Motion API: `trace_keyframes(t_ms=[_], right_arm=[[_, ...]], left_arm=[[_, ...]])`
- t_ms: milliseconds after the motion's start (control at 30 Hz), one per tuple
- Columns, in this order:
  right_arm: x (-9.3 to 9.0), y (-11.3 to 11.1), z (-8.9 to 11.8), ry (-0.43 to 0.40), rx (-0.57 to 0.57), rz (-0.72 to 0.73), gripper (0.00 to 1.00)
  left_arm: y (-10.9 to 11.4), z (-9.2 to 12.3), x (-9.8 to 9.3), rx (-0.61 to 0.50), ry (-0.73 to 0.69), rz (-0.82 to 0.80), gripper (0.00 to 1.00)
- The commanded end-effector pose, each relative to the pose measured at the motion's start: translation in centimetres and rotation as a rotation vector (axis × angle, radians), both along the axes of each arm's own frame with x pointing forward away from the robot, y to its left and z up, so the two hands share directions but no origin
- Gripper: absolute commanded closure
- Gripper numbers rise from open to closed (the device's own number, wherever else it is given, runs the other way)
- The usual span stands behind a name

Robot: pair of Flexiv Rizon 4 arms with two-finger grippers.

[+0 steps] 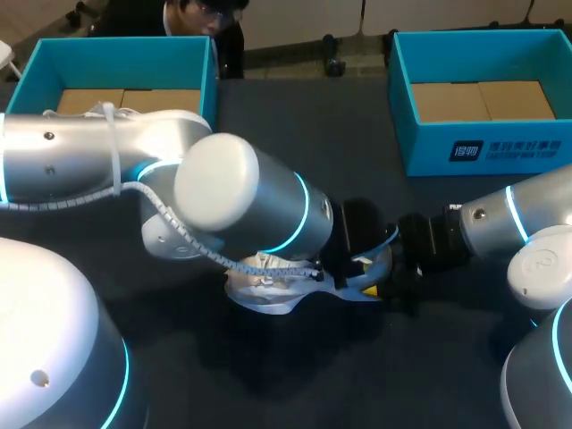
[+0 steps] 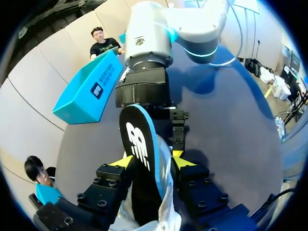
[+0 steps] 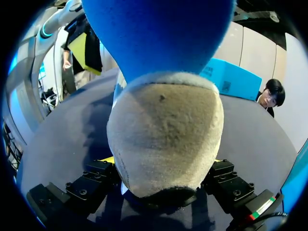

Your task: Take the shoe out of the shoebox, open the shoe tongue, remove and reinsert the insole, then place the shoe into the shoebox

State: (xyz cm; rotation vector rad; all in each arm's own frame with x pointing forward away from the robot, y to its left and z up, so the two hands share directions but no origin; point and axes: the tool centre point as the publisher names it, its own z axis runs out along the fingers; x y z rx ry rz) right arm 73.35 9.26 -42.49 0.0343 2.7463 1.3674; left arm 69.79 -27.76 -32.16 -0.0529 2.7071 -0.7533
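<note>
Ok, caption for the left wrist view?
Left gripper holds the blue-edged insole upright above the white shoe, the right gripper just ahead.

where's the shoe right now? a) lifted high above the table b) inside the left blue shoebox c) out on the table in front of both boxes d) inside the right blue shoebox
c: the shoe sits low on the dark table, nearer the robot than both boxes, and the left shoebox and right shoebox show only cardboard floors.

Head view overhead; both wrist views tight on shoe [image 1: 264, 291]
</note>
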Motion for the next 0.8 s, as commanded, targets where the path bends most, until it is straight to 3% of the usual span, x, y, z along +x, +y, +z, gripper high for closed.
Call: trace_keyframes(t_ms=[33,367,633,700,800], right_arm=[[-0.2,0.1,-0.1,-0.001,-0.004,-0.002,1.0],[-0.2,0.1,-0.1,-0.001,-0.004,-0.002,1.0],[-0.2,0.1,-0.1,-0.001,-0.004,-0.002,1.0],[-0.2,0.1,-0.1,-0.001,-0.004,-0.002,1.0],[-0.2,0.1,-0.1,-0.001,-0.004,-0.002,1.0]], left_arm=[[-0.3,-0.8,-0.2,-0.007,-0.016,0.022,0.51],[-0.4,-1.7,0.5,-0.002,-0.039,0.053,0.52],[-0.5,-2.0,1.0,0.006,-0.04,0.062,0.63],[-0.4,-2.0,1.0,0.004,-0.038,0.063,0.78],[-0.3,-2.1,1.0,0.003,-0.034,0.066,0.9]])
